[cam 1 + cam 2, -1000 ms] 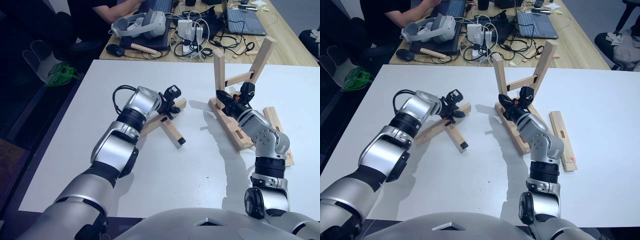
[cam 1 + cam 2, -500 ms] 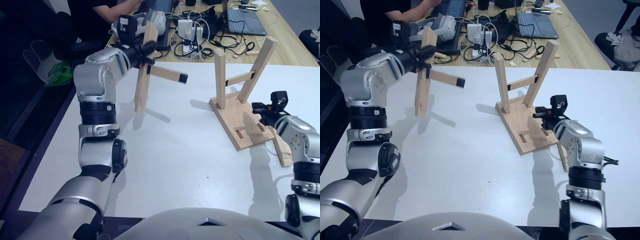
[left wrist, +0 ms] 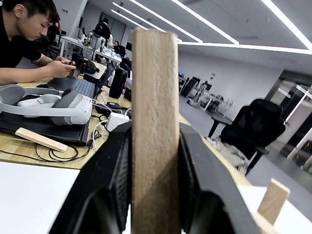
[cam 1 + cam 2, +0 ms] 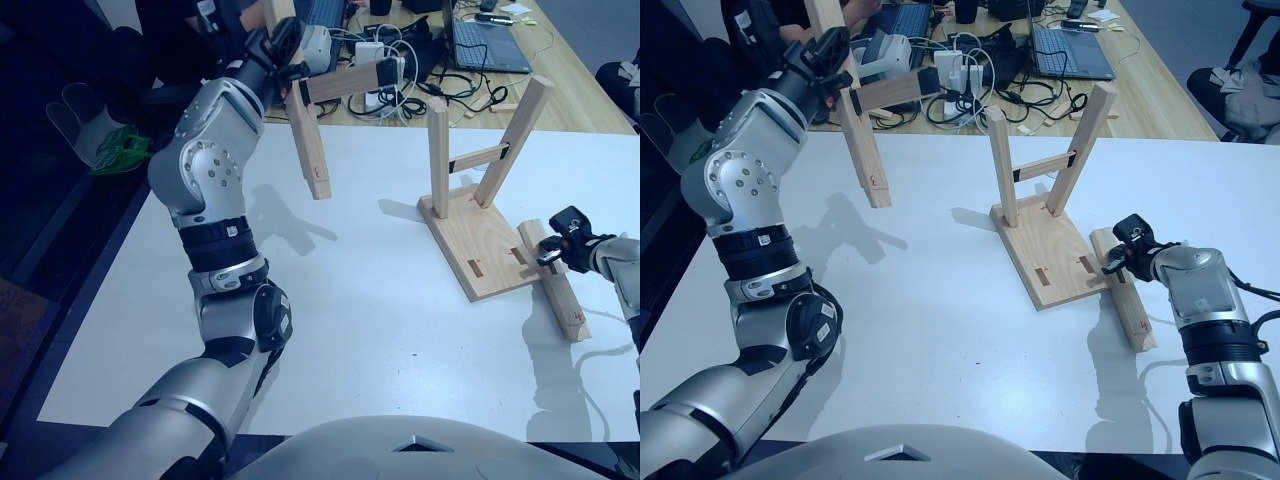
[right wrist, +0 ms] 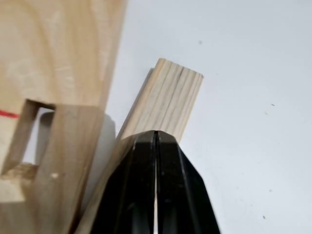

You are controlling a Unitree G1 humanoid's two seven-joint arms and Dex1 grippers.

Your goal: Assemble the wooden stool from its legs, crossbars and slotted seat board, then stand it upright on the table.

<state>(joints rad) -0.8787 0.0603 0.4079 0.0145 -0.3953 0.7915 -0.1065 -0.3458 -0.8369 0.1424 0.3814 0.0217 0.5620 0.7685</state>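
white table [image 4: 380, 330] in front, pale wooden desk [image 4: 585, 105] right behind it. on the desk: open laptop [image 4: 487, 45] toward the right, white headset [image 3: 48, 105] toward the left, white chargers and tangled black cables [image 4: 375, 65] between. green item [image 4: 118, 148] on the floor left of the table. black office chair [image 3: 253, 134] farther back.

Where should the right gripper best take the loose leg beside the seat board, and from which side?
Likely near its far end, from straight above, fingers across its two long sides. The loose leg lies flat on the table, leaving top and sides free; its middle crowds the seat board, the far end has bare table either side.
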